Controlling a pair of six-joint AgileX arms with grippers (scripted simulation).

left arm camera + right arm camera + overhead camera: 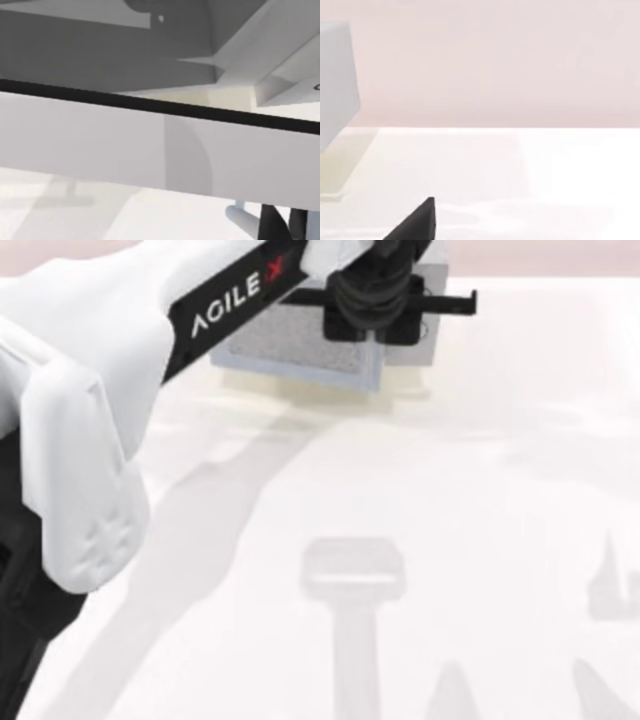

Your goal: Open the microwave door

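The table (480, 490) is a pale surface filling most of the top view, with soft shadows of the arms lying across its near half. My left arm (120, 350), white with a black strip bearing the maker's lettering, reaches from the near left corner diagonally to the far middle of the table. There stands the microwave (300, 365), a small light-grey box at the far edge, partly covered by the arm. The microwave door (290, 350) shows as a speckled grey panel with a pale frame, facing the near side; whether it stands ajar cannot be told from above. The left gripper (375, 300) is a dark cluster over the right part of the microwave's front, with a black bar sticking out to the right; I cannot tell whether it is clenched or released. The left wrist view shows grey panels very close up, with the dark gripper fingers at the lower right and some of the white table. In the right wrist view one black fingertip (415, 222) of the right gripper shows over the bare table, and its state cannot be told either.
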